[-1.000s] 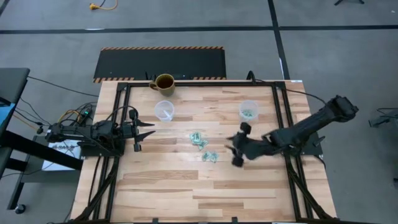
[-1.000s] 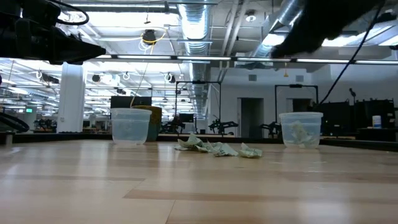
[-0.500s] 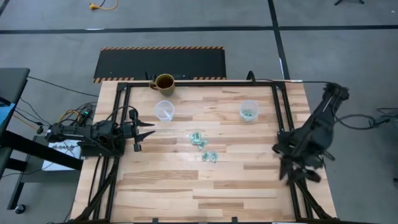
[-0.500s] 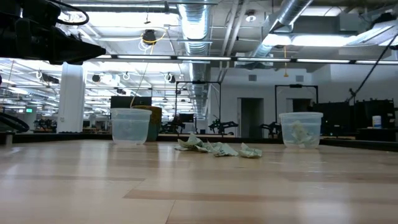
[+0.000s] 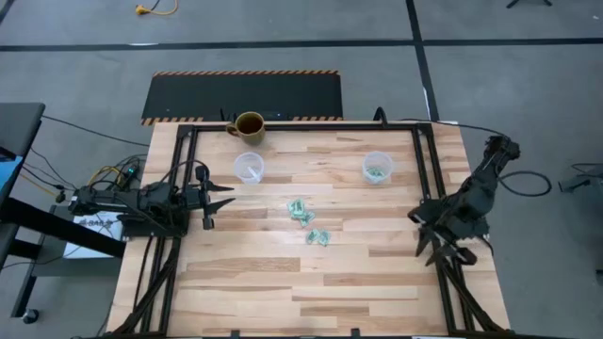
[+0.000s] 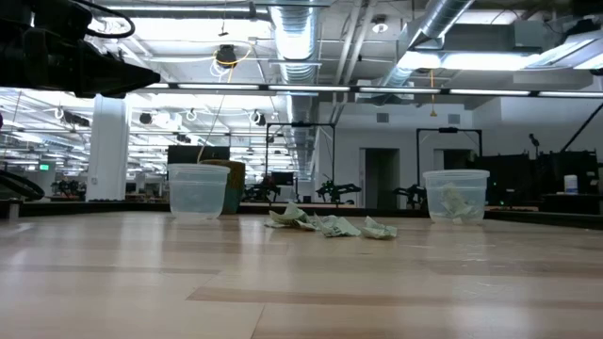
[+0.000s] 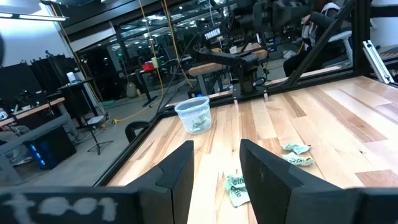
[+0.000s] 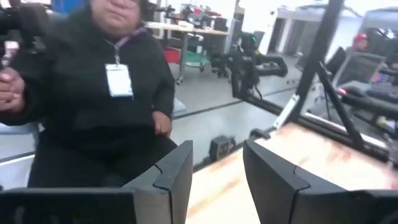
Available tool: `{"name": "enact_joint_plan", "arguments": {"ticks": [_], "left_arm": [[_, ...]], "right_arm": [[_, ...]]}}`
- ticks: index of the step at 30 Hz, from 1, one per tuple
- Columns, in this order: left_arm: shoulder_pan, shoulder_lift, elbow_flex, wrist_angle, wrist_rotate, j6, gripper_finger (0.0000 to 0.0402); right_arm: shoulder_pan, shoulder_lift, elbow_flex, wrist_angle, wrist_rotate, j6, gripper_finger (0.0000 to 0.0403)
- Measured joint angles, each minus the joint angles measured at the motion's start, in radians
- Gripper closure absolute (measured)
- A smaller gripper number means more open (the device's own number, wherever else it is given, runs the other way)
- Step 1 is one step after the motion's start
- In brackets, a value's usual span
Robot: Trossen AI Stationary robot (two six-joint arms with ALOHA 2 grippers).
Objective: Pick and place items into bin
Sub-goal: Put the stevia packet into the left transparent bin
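Note:
Several tiny light-green and white wrapped pieces lie loose on the wooden table's middle (image 5: 300, 211) (image 5: 317, 236); they also show in the low view (image 6: 330, 224) and the left wrist view (image 7: 295, 149). More pieces lie inside a clear plastic cup (image 5: 377, 169) (image 6: 456, 196) (image 7: 194, 115) at the far right. My left gripper (image 5: 224, 195) (image 7: 216, 155) is open and empty at the table's left side, pointing toward the pieces. My right gripper (image 5: 435, 252) (image 8: 217, 155) is open and empty at the table's right edge, away from the pieces.
A second clear cup (image 5: 249, 168) (image 6: 198, 191) stands at the far left of the middle, and a brown mug (image 5: 249, 125) stands at the far edge. A person in dark clothes with a badge (image 8: 118, 93) sits beyond the table in the right wrist view.
My right arm has drawn back from near the pieces toward the table's right edge and folded there, its gripper turning toward the near edge. The pieces and cups have stayed where they were.

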Motion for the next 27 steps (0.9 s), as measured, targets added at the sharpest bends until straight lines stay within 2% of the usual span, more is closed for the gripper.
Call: {"name": "enact_joint_plan", "arguments": {"ticks": [6, 19, 27], "left_arm": [[0.000, 0.000, 0.000, 0.000, 0.000, -0.001, 0.0281], [0.000, 0.000, 0.000, 0.000, 0.000, -0.004, 0.0281], [0.000, 0.000, 0.000, 0.000, 0.000, -0.001, 0.0281]], "right_arm": [[-0.075, -0.056, -0.099, 0.079, 0.077, 0.087, 0.0269], [-0.207, -0.226, -0.231, 0.075, 0.048, 0.103, 0.0269], [-0.346, -0.225, -0.257, 0.074, 0.050, 0.110, 0.0265]]}}
